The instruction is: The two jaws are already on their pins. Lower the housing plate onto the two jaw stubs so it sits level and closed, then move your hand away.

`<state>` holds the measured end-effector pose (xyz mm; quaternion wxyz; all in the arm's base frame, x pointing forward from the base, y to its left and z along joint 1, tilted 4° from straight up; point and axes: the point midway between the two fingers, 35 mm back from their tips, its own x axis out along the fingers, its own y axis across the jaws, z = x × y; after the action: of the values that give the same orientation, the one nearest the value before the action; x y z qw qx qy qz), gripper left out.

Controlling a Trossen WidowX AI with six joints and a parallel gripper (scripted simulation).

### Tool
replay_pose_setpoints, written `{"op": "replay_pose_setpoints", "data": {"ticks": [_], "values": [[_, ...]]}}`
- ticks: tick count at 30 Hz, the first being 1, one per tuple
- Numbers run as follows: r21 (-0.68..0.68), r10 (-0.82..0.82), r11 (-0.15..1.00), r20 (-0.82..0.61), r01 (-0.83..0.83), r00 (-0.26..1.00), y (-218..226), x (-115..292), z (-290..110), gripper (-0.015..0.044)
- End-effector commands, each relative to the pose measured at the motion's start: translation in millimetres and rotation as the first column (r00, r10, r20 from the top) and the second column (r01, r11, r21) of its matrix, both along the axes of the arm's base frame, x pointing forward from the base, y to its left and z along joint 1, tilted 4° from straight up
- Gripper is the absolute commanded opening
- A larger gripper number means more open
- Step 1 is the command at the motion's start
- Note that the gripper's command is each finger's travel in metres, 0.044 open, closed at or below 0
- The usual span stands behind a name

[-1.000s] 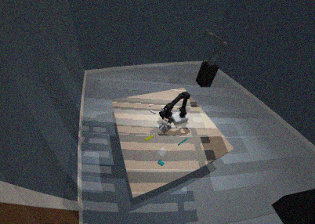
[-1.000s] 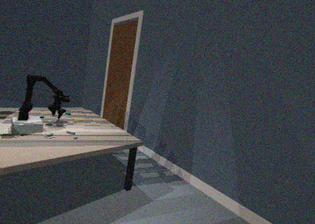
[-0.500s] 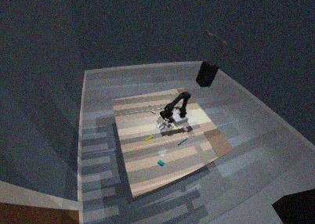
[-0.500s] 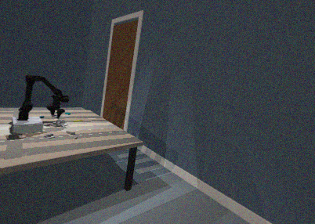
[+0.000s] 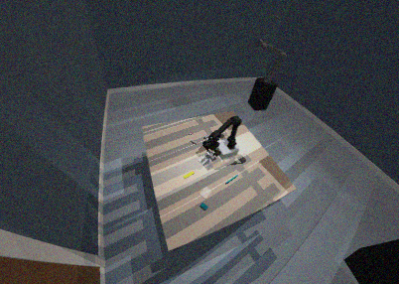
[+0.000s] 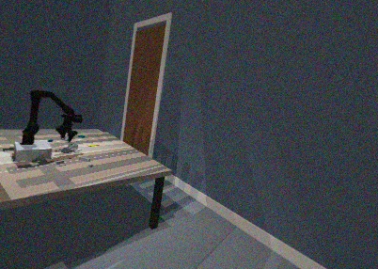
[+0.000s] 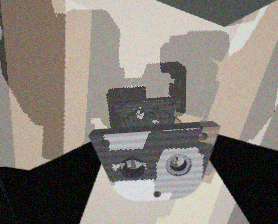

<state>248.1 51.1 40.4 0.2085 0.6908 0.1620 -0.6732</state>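
The housing plate (image 7: 159,142), a grey plate with two round holes and small corner holes, spans between the black fingers in the wrist view. My gripper (image 7: 152,140) (image 5: 208,153) (image 6: 69,137) is shut on it by its two side edges. Beyond the plate in the wrist view is a dark base assembly (image 7: 142,114), partly hidden by the plate. It shows as a small grey cluster in the top view (image 5: 206,161) and the exterior view (image 6: 70,148), below the gripper. The jaws and their stubs cannot be told apart, nor whether the plate touches them.
A white box (image 6: 33,153) stands by the arm's base. A yellow piece (image 5: 189,175) (image 6: 93,145), a teal stick (image 5: 231,180), a pale piece (image 5: 205,193) and a teal block (image 5: 203,207) lie on the table (image 5: 176,237). Small grey parts lie near the table's other side.
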Motion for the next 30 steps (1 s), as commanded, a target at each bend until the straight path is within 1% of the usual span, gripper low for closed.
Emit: {"op": "replay_pose_setpoints", "data": {"ticks": [1, 23, 30], "values": [[-0.005, -0.004, 1.000, 0.002, 0.004, 1.000, -1, 0, 0, 0.0351], [-0.005, -0.004, 1.000, 0.002, 0.004, 1.000, -1, 0, 0, 0.0351], [-0.005, -0.004, 1.000, 0.002, 0.004, 1.000, -1, 1, -11, 0.0351]]}}
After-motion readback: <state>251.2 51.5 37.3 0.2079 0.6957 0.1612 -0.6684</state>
